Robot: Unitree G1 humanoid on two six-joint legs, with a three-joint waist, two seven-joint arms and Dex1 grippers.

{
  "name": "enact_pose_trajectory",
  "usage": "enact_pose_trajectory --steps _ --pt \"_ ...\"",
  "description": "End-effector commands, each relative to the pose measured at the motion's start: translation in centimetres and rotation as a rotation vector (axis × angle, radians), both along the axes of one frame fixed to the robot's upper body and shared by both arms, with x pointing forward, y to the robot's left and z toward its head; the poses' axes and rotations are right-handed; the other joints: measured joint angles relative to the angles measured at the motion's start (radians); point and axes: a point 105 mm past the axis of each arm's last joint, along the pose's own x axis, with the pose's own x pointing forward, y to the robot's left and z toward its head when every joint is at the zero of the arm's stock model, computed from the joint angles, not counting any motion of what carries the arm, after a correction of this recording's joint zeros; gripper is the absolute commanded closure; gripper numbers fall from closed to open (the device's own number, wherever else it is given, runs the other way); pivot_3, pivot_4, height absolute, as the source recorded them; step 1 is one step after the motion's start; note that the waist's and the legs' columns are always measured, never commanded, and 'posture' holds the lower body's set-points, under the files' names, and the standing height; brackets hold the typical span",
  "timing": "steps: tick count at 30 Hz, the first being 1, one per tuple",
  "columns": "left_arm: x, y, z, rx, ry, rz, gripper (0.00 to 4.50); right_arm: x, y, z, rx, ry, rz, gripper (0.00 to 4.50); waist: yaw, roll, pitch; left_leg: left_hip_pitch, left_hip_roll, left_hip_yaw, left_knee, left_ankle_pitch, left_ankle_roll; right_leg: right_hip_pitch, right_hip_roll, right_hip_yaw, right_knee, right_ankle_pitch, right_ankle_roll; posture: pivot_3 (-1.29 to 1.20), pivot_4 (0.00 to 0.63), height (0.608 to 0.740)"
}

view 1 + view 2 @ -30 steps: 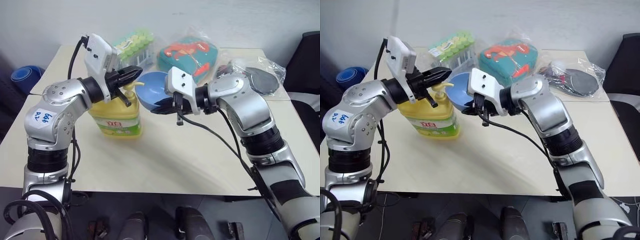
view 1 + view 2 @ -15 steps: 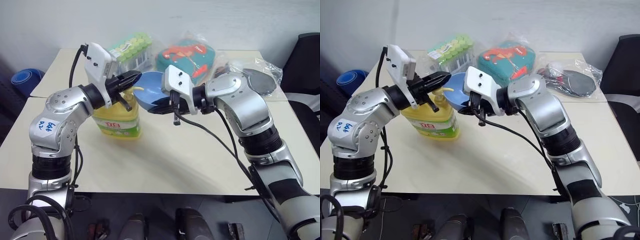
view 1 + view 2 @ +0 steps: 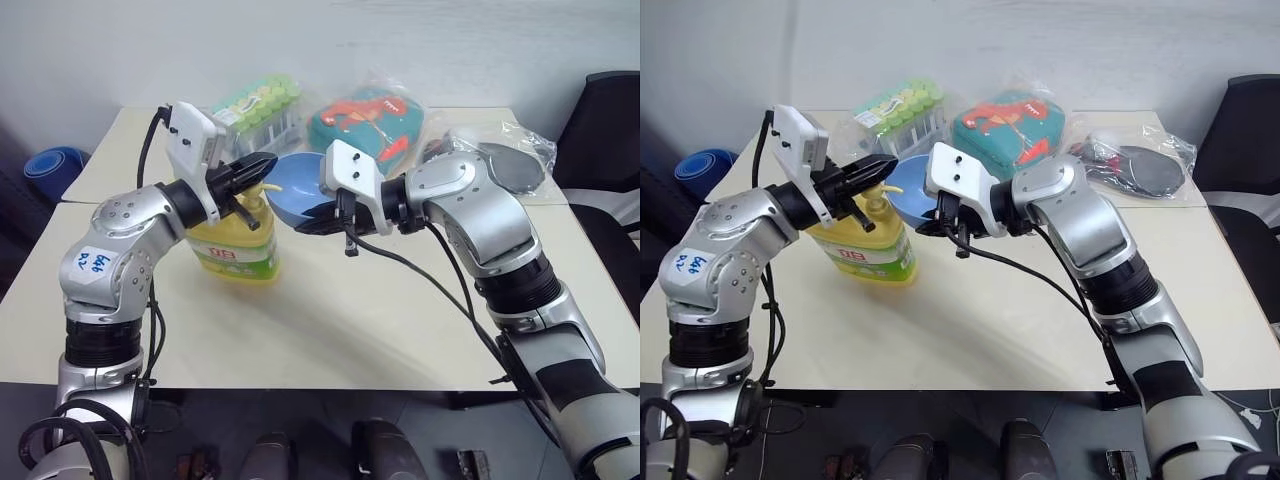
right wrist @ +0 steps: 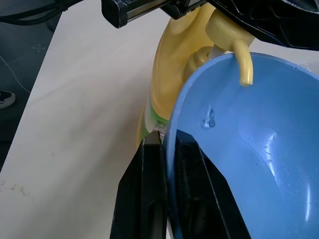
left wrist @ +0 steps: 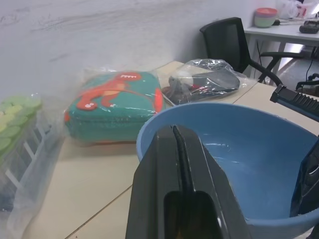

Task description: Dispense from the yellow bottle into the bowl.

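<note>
Right wrist view gives us what the head cameras cannot: the right gripper (image 4: 167, 149) has its jaws clamped on the rim of the bowl (image 4: 239, 124), one finger inside and one outside, and the yellow bottle's (image 4: 172, 74) spout hangs just over the bowl's rim, with a small clear blob on the inner wall below it. In the left wrist view we see the left gripper (image 5: 175, 149) with jaws pressed together, pointing across the bowl's mouth.

From the left eye view we place the yellow bottle (image 3: 235, 245) standing upright on the bench (image 3: 330, 330) toward its left side, the left gripper (image 3: 255, 168) resting on the pump top. The bowl (image 3: 300, 190) is held tilted in the air just beside the bottle. The bottle's green-and-white label carries red characters we cannot read.

Along the far edge lie a bagged pack of green-capped tubes (image 3: 255, 105), a teal pouch (image 3: 365, 115) with red print, and a bag of dark things (image 3: 515, 160) at the far right corner. The near half of the bench is bare.
</note>
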Motion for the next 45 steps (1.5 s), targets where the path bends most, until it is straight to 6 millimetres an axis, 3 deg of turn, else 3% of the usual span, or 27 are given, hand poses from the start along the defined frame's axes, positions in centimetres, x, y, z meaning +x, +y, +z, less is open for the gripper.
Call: enact_pose_trajectory --steps 1,5,9,12,15,19,22,26,28,33,36,41,45 --pt "1.3 0.8 -6.2 -0.017 0.237 0.038 4.47 -0.9 0.5 1.9 0.056 -0.071 0.045 4.50 0.001 0.000 0.000 0.000 0.000 0.000 0.000 0.000 0.000 0.000 0.000 0.000 0.000 0.000 0.000 0.00 0.150 0.740" --pt "0.7 0.4 0.1 -0.191 0.063 -0.037 4.47 -0.8 -0.1 1.6 0.059 -0.064 0.033 4.50 0.003 -0.001 0.000 -0.001 0.000 0.000 0.000 0.000 0.000 0.000 0.000 0.000 -0.003 0.000 0.000 0.00 0.150 0.740" --pt "-0.9 0.8 4.8 -0.268 -0.063 -0.104 4.47 -0.2 -1.7 0.8 0.053 -0.061 -0.003 4.50 0.004 -0.003 0.002 -0.010 0.000 -0.003 0.001 0.000 0.000 -0.006 0.000 -0.003 -0.004 0.000 0.000 0.00 0.150 0.740" --pt "-2.3 1.6 6.8 -0.296 -0.123 -0.148 4.47 0.6 -3.5 0.1 0.047 -0.067 -0.048 4.50 0.002 -0.005 0.003 -0.020 0.000 -0.005 0.003 0.000 0.000 -0.015 0.000 -0.004 -0.003 0.000 0.000 0.00 0.150 0.740" --pt "-4.4 2.5 7.4 -0.274 -0.172 -0.238 4.47 2.0 -6.4 -1.4 0.049 -0.091 -0.119 4.50 0.000 -0.005 0.003 -0.029 -0.001 -0.005 0.005 0.000 0.000 -0.023 0.000 -0.006 -0.002 0.000 0.000 0.00 0.150 0.740" --pt "-6.8 4.3 5.6 -0.182 -0.154 -0.301 4.47 3.3 -10.2 -4.7 0.033 -0.087 -0.184 4.50 -0.005 -0.005 0.003 -0.030 -0.001 -0.006 0.004 0.000 0.000 -0.023 -0.001 -0.010 -0.003 0.000 0.000 0.00 0.150 0.740" --pt "-8.2 6.4 2.2 -0.055 -0.068 -0.276 4.47 3.8 -13.6 -8.4 0.028 -0.034 -0.246 4.50 -0.008 -0.007 0.004 -0.029 0.000 -0.006 0.007 0.000 0.000 -0.022 -0.001 -0.010 -0.002 0.000 0.000 0.00 0.150 0.740" --pt "-9.7 8.3 -1.7 0.060 0.049 -0.232 4.47 3.4 -16.3 -12.3 0.012 0.001 -0.264 4.50 -0.003 -0.006 0.005 -0.028 0.000 -0.005 0.010 0.001 0.000 -0.021 -0.001 -0.009 0.001 0.001 -0.001 0.00 0.150 0.740" --pt "-10.4 8.8 -3.4 0.090 0.095 -0.216 4.08 3.1 -17.3 -13.6 0.021 0.034 -0.275 4.50 -0.002 -0.006 0.006 -0.028 0.000 -0.005 0.010 0.001 0.000 -0.020 -0.001 -0.008 0.000 0.001 -0.001 0.00 0.150 0.740" --pt "-11.5 9.4 -6.6 0.144 0.146 -0.196 2.67 2.5 -18.7 -14.2 0.085 0.044 -0.285 2.90 0.003 -0.005 0.006 -0.028 0.001 -0.006 0.010 0.000 0.001 -0.020 -0.002 -0.008 -0.004 0.001 -0.001 0.00 0.150 0.740" --pt "-11.6 10.9 -8.6 0.171 0.150 -0.122 1.73 1.0 -18.7 -11.5 0.239 -0.031 -0.234 1.85 0.006 -0.005 0.006 -0.028 0.001 -0.006 0.010 0.000 0.001 -0.019 -0.002 -0.009 -0.004 0.001 -0.001 0.00 0.150 0.740" --pt "-12.0 12.2 -11.0 0.241 0.101 -0.051 0.15 -2.6 -19.1 -9.4 0.338 -0.094 -0.204 0.10 0.007 -0.004 0.006 -0.028 0.001 -0.007 0.009 0.000 0.001 -0.019 -0.002 -0.010 -0.004 0.001 -0.001 0.00 0.150 0.740" --pt "-12.4 12.7 -13.5 0.354 0.095 -0.003 0.14 -5.7 -20.2 -9.9 0.369 -0.079 -0.275 0.04 0.023 -0.005 0.006 -0.028 0.001 -0.007 0.009 -0.001 0.002 -0.018 -0.002 -0.010 -0.004 0.001 -0.001 0.00 0.150 0.740"
